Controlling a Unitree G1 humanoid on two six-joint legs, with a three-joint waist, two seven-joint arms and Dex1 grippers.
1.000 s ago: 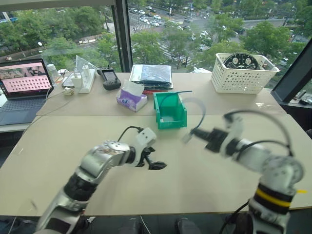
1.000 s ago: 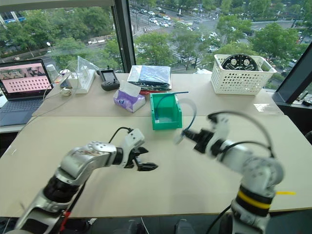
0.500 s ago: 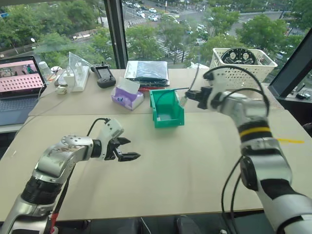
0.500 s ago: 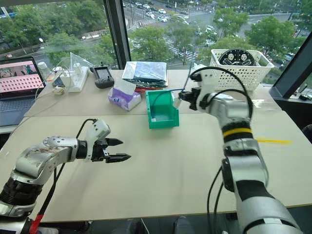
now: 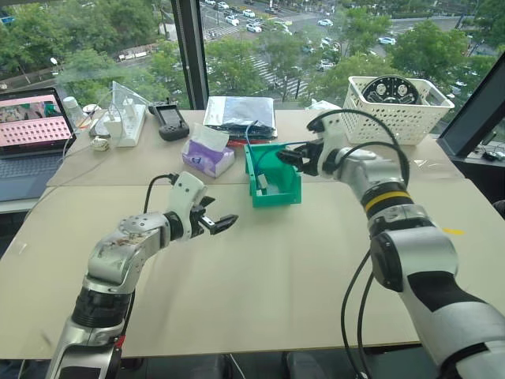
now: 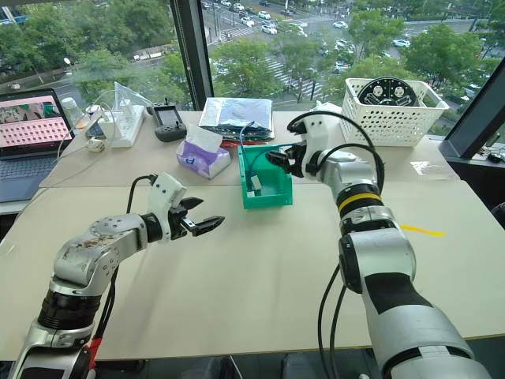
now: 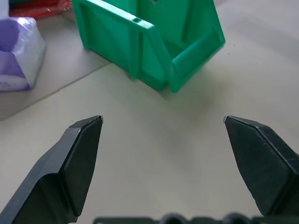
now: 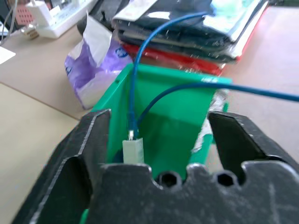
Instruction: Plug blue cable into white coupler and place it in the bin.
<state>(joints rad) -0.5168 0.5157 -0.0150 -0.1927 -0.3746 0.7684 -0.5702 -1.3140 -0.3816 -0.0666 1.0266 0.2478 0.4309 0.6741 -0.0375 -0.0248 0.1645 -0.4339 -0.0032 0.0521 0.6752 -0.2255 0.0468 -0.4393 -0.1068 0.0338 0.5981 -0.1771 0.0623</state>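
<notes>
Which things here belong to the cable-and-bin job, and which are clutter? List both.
Job:
- blue cable, plugged into the white coupler
- white coupler, in the bin
- green bin
- right gripper, open over the bin

Lying about:
- laptop
- white power strip
- tissue pack
- white perforated basket

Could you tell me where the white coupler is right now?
In the left eye view the coupler sits inside the green bin at mid-table, on the blue cable, just left of the open right gripper.

The right gripper [image 8: 159, 140] hid the white coupler's [image 8: 133, 150] lower end. The blue cable [image 8: 243, 91] ran off the wrist picture's edge, and the bin's [image 7: 154, 51] near side was hidden.
</notes>
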